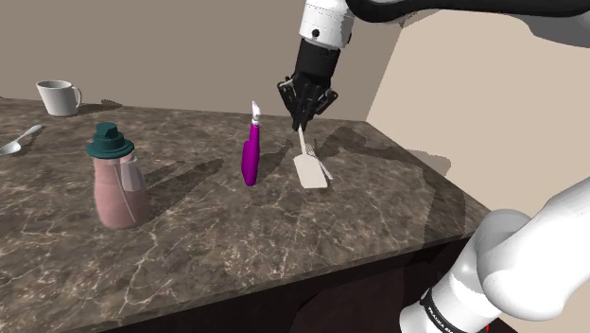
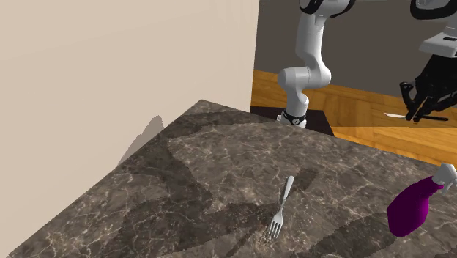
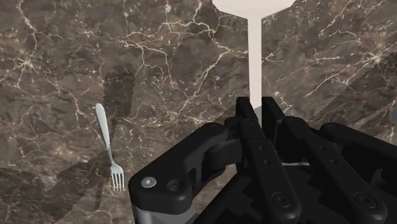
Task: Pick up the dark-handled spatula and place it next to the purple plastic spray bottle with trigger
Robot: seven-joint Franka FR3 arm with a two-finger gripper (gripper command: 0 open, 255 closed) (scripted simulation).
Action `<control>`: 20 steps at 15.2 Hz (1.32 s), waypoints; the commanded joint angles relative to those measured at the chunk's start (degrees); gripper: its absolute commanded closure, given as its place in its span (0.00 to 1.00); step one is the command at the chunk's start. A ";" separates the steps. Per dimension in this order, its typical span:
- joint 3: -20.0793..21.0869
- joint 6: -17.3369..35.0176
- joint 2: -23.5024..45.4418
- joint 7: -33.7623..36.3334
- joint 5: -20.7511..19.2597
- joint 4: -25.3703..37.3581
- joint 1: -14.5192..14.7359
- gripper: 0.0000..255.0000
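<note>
Between the purple spray bottle (image 1: 250,151) and the pink bottle with the teal cap (image 1: 115,180) the countertop (image 1: 284,236) lies bare, as does the whole strip along its near edge in the shoulder view. The spray bottle stands upright near the middle; the spatula (image 1: 309,170), clasped in the gripper (image 1: 301,125), hangs just beside it, toward the stand's end. A fork (image 2: 279,209) lies flat near the blade, outside that gap. A wall (image 1: 189,57) closes the far edge; a white mug (image 1: 59,96) and a spoon (image 1: 21,140) sit far off toward the shoulder view's left
</note>
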 commanded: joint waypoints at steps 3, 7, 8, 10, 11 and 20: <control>0.05 3.11 -0.11 0.04 0.04 -3.20 0.04 1.00; 0.15 6.18 -0.14 0.13 0.07 -6.30 0.10 1.00; 0.17 6.95 -0.12 0.16 0.08 -7.05 0.11 1.00; 0.23 8.50 -0.03 0.22 0.08 -8.51 0.13 1.00; 0.26 9.27 0.03 0.25 0.08 -9.22 0.14 1.00; 0.58 16.27 1.18 0.65 -0.08 -15.10 0.20 1.00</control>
